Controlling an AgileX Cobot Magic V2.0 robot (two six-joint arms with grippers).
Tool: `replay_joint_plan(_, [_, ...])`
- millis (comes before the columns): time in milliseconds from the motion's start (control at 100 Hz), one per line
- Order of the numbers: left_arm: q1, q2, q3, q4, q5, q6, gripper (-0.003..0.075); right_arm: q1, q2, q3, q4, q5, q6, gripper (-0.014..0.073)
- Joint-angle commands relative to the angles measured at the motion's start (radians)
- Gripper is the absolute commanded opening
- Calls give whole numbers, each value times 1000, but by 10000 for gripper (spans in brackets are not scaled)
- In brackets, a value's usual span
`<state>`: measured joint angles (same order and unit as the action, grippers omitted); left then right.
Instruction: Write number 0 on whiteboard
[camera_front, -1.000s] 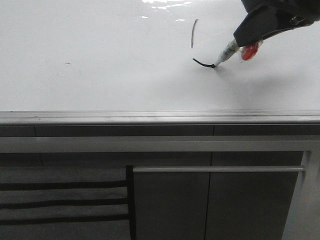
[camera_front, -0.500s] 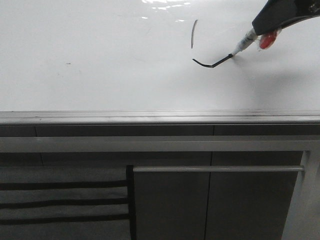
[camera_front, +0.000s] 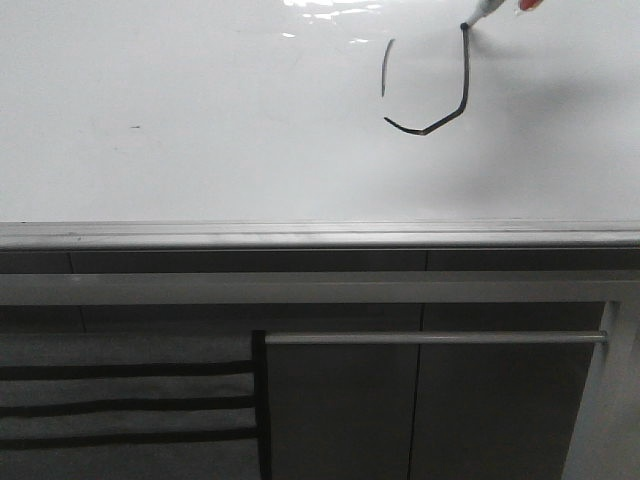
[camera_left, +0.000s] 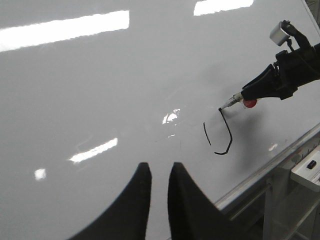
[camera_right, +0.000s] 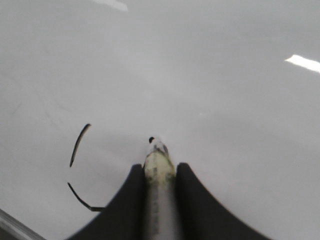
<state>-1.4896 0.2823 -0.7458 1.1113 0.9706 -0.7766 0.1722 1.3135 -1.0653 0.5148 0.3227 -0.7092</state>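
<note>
Front view: on the whiteboard (camera_front: 200, 110) the 0 (camera_front: 440, 105) is half drawn, right of centre and toward the far side: a faint left stroke, an angular bottom, and a right side rising to the marker (camera_front: 482, 14) tip. The top is open.

Left wrist view: the left gripper (camera_left: 157, 187) holds nothing, fingers nearly together, hovering well left of the 0 (camera_left: 222, 135). The right gripper (camera_left: 257, 90) grips the marker (camera_left: 231, 102).

Right wrist view: the right gripper (camera_right: 159, 182) clamps the marker (camera_right: 158, 165), tip on the board. The next move, as I judge it, should arc left across the top to meet the left stroke (camera_right: 79, 142).
</note>
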Motion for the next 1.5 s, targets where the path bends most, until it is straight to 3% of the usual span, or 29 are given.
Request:
replay_joint_plan(0, [-5, 14, -18, 51, -44, -13, 63, -19, 20, -61, -2, -218, -7, -47])
replay_joint_plan(390, [-5, 14, -18, 51, -44, -13, 63, 79, 96, -113, -2, -114, -7, -47])
replay_joint_plan(820, [-5, 14, -17, 51, -44, -13, 63, 80, 135, -113, 10, 107, -7, -48])
replay_joint_plan(1220, [-5, 14, -17, 51, -44, -13, 63, 80, 138, -113, 10, 131, -7, -47])
replay_joint_plan(1489, [-5, 14, -17, 51, -44, -13, 63, 80, 138, -111, -11, 231, -7, -47])
